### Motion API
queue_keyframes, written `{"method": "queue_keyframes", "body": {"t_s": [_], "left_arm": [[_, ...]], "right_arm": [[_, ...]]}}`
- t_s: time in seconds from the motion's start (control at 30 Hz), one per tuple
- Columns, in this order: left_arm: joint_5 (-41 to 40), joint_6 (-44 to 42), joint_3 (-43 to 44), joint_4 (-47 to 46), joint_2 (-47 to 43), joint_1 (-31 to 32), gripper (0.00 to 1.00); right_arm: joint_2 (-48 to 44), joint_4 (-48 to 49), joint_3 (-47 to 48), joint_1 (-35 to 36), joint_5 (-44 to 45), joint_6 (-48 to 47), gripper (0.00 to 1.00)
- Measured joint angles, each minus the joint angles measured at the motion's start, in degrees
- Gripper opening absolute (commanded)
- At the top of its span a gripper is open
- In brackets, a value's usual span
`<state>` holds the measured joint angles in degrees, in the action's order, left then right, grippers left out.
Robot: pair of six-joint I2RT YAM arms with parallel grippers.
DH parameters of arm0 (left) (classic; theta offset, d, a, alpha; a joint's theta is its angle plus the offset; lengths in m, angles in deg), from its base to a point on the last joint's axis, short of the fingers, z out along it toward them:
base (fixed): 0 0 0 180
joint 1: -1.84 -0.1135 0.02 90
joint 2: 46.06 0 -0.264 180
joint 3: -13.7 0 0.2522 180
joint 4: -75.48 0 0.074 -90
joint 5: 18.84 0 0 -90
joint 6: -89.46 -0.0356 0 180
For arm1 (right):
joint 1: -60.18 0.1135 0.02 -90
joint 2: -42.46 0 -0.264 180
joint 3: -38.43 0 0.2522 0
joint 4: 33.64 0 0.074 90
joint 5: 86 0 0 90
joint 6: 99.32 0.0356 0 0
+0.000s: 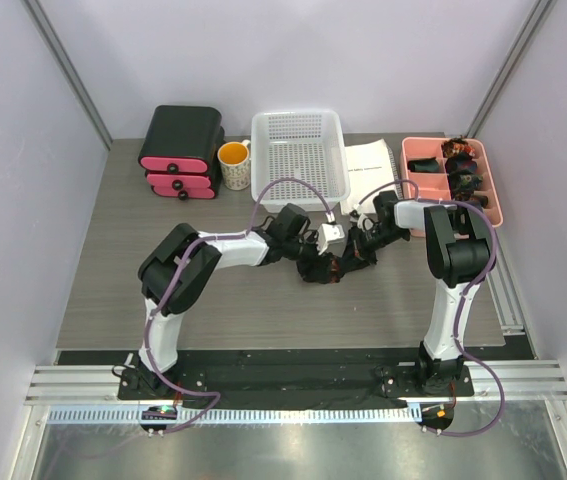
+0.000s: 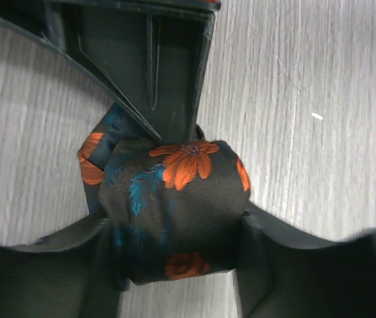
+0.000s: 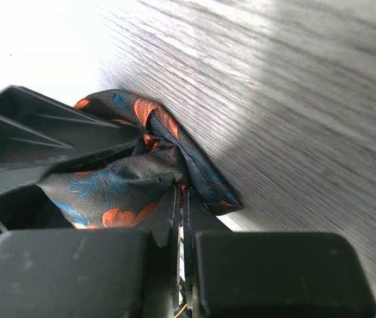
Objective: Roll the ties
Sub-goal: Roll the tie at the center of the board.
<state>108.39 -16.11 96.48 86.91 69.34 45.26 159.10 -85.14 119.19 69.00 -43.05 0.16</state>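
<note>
Tie (image 2: 174,212) on table (image 1: 263,310), centre, as fat coil: soft, light, slick, prob. springs loose if freed. L gripper (image 2: 178,255) half-open, jaws hugging coil's sides; R gripper (image 3: 181,218) pinched tight on fabric at core. Best hold: across outer wraps.

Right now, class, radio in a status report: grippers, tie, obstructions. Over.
Left gripper clamps rolled tie. Right gripper shut, pinching its fabric. Nothing blocking in view.
</note>
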Motion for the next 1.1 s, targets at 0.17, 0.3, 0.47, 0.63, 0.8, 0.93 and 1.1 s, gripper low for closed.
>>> {"method": "queue_keyframes", "body": {"t_s": [0.17, 0.3, 0.47, 0.63, 0.8, 0.93, 1.1], "left_arm": [[-1.68, -0.15, 0.26, -0.07, 0.5, 0.48, 0.19], [-4.72, -2.67, 1.03, 2.51, -0.04, 1.14, 0.18], [-7.17, -6.08, 2.51, 7.13, -0.31, 2.12, 0.17], [-8.35, -8.02, 4.11, 10.14, -0.07, 2.6, 0.16], [-8.33, -8.98, 5.35, 12.02, 0.44, 2.64, 0.16], [-8.24, -9.09, 5.77, 12.52, 0.68, 2.64, 0.16], [-8.0, -9.09, 6.21, 12.98, 0.94, 2.64, 0.16]], "right_arm": [[-0.35, 0.02, -0.07, -0.07, -0.22, -0.07, 0.25], [-2.93, -0.79, -0.57, -1.49, 0.5, -1.25, 0.52], [-7.48, -1.11, -1.9, -5.35, 1.57, -2.6, 0.67], [-7.56, 0.02, -2.01, -6.19, 1.99, -2.8, 0.75], [-5.92, 2.01, -1.97, -6.03, -1.09, -0.87, 0.75], [-4.35, 4.7, -2.21, -5.79, -4.7, 0.85, 0.74], [-0.63, 8.41, -2.38, -3.61, -11.26, 2.8, 0.66]]}}
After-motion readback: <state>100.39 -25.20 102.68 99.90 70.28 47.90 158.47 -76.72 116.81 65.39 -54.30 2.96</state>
